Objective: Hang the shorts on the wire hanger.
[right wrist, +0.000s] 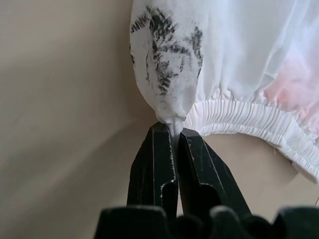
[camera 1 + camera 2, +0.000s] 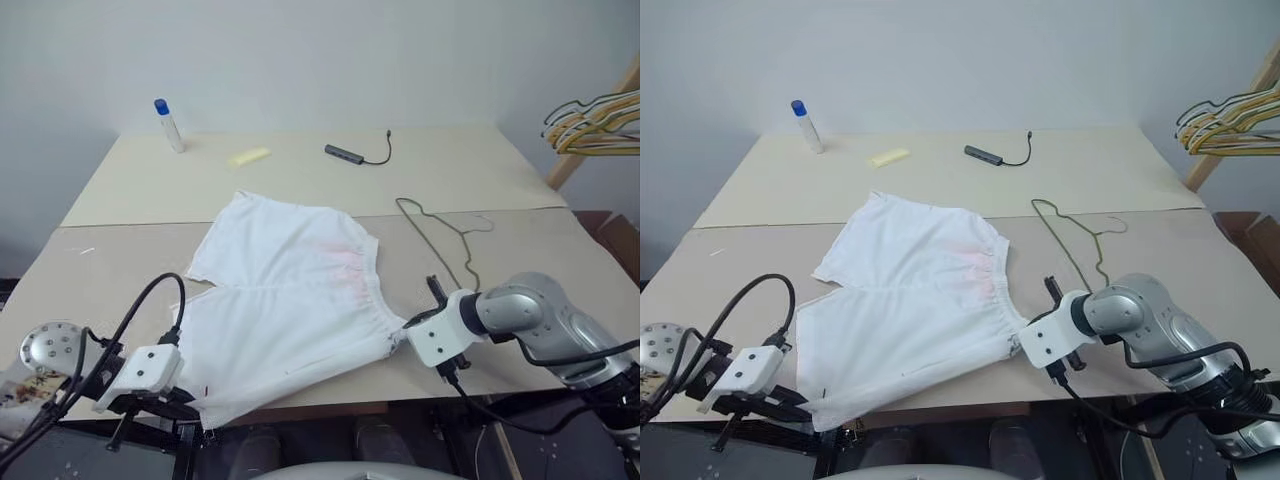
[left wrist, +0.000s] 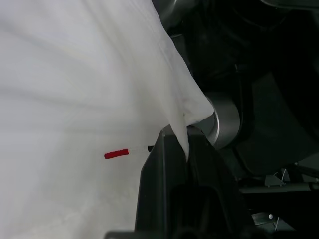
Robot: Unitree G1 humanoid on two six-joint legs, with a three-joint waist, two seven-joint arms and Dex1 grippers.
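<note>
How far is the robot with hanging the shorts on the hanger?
Done: both grippers have pinched the shorts: the left gripper at a hem corner, the right gripper at the waistband end. In hand: the shorts lie spread on the table. Left: the wire hanger lies beside them, untouched.

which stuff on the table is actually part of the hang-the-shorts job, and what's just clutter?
Job:
- shorts, pinched by left gripper and right gripper
- wire hanger, lying on the table beside the shorts

Clutter:
- blue-capped bottle
- yellow strip
- USB hub with cable
- bunch of hangers off to the right
</note>
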